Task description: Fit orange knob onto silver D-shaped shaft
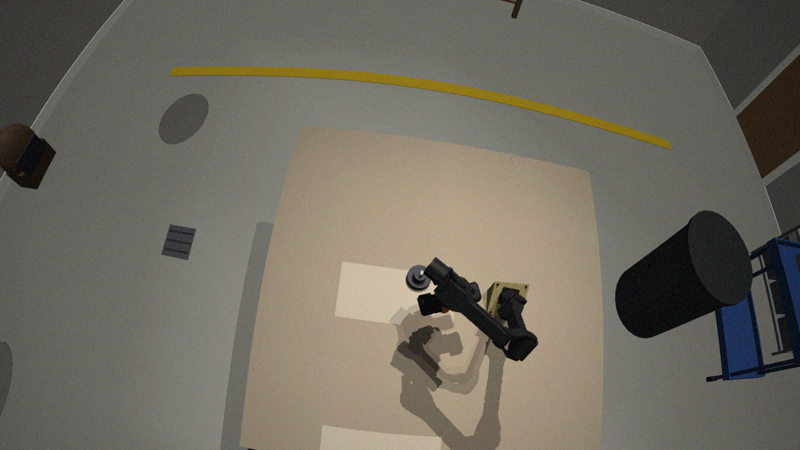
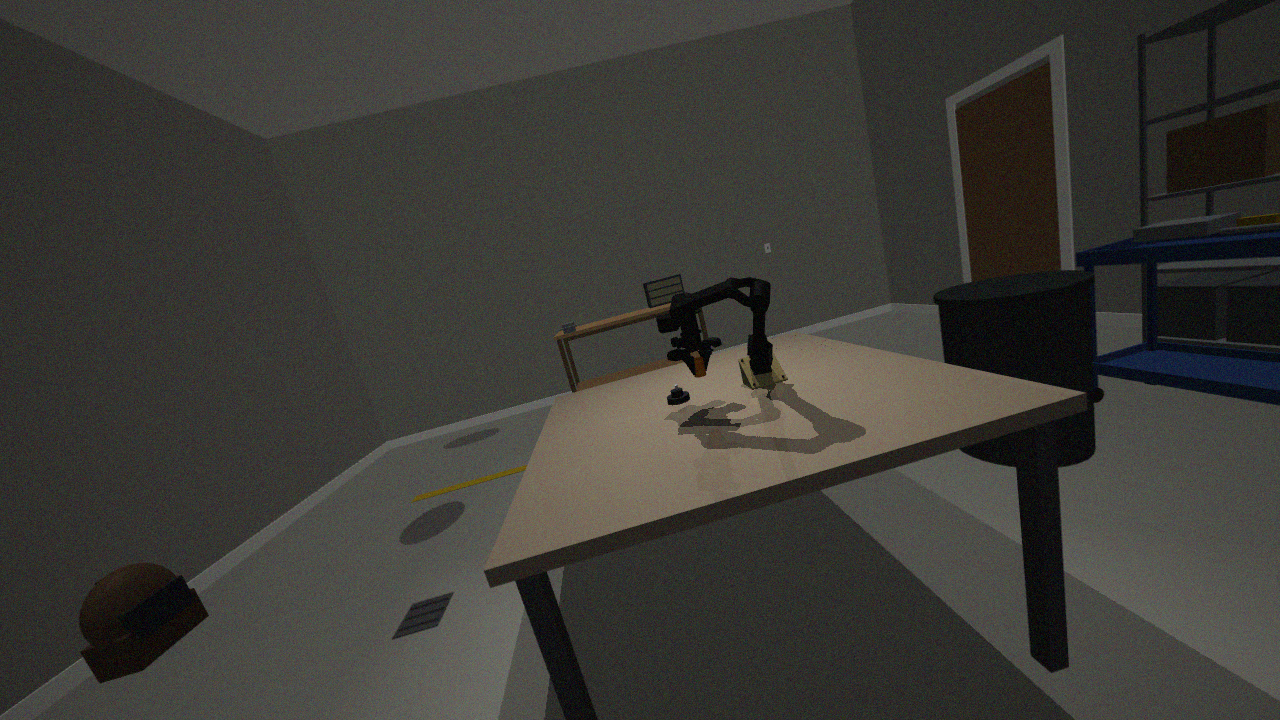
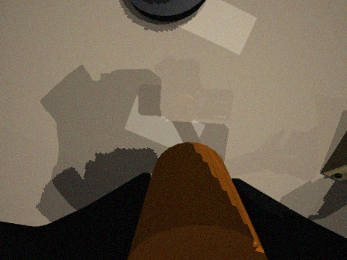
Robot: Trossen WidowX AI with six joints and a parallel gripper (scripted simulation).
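- Your tool (image 2: 699,361) (image 3: 190,184) is partly open, clamped on the orange knob (image 1: 445,309) (image 2: 699,364) (image 3: 195,202).
- You have the knob between its fingertips, raised above the bench (image 1: 447,195) (image 2: 805,429) (image 3: 282,65), near the round pedestal (image 1: 417,278) (image 2: 677,396) (image 3: 168,9), not on it.
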